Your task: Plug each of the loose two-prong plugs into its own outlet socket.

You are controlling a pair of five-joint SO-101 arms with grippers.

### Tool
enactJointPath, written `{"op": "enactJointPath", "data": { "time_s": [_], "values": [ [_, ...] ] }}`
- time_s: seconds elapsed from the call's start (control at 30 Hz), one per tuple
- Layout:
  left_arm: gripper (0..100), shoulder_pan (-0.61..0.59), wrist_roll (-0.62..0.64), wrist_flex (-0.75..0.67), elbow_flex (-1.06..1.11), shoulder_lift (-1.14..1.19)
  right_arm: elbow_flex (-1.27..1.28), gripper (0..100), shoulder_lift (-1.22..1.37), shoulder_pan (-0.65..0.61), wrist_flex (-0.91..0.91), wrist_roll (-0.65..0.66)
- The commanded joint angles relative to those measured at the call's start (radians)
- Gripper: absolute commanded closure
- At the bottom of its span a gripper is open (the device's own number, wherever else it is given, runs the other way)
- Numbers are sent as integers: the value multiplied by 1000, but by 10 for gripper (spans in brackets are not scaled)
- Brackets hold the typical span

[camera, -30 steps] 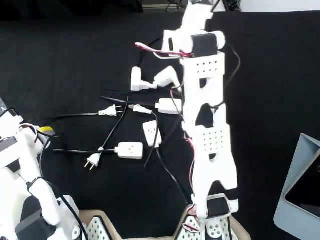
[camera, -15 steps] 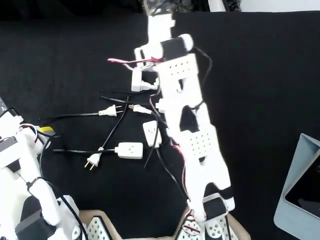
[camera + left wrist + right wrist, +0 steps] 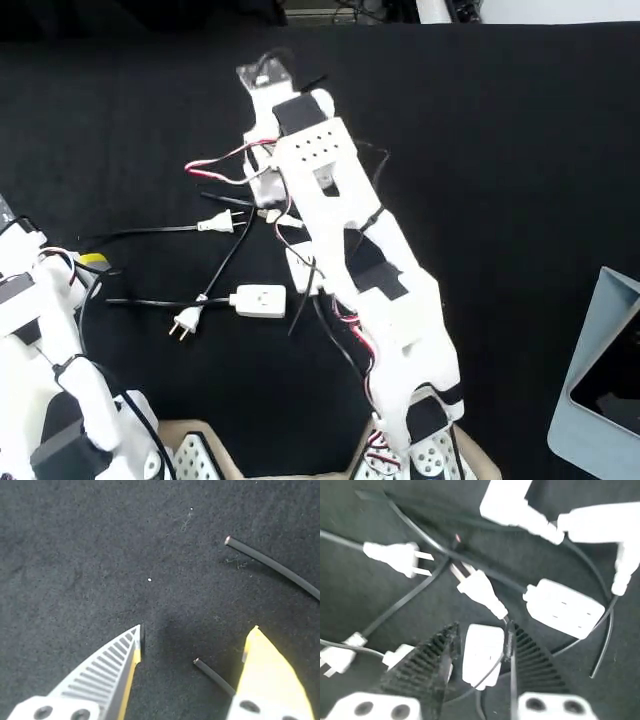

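Near left, the left jaws hang released over bare tabletop [image 3: 100, 555], holding nothing. Farther off, the right jaws stand spread and empty above a white socket [image 3: 481, 655], probably to line up on the loose plug [image 3: 479, 588] just beyond. A second plug [image 3: 218, 223] lies to the left.

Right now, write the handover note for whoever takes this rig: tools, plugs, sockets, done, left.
Left tool: open, empty, over black cloth near cable ends.
Right tool: open, empty, above the cluster, jaws framing the middle socket.
Loose, prongs bare: upper plug, centre plug, lower plug.
Free: lower socket, side socket.
Done: no plug seen seated; far white pair may be joined, cannot tell.
To do: seat all three plugs.
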Motion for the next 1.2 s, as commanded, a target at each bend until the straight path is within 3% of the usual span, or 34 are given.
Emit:
{"op": "enactJointPath", "data": {
  "time_s": [0.0, 0.27, 0.5, 0.73, 1.17],
  "values": [
    [679, -5, 0, -17, -5, -28, 74, 853, -67, -28, -69, 63],
    [677, -5, 0, -18, 4, -28, 243, 851, -67, -34, -269, 169],
    [677, -5, 0, -20, 2, -28, 242, 851, -71, -147, -328, 172],
    [677, -5, 0, -20, 2, -28, 254, 850, -33, -198, -466, 308],
    [677, -2, 0, -20, 2, -28, 119, 850, 136, -215, -480, 367]
  ]
}}
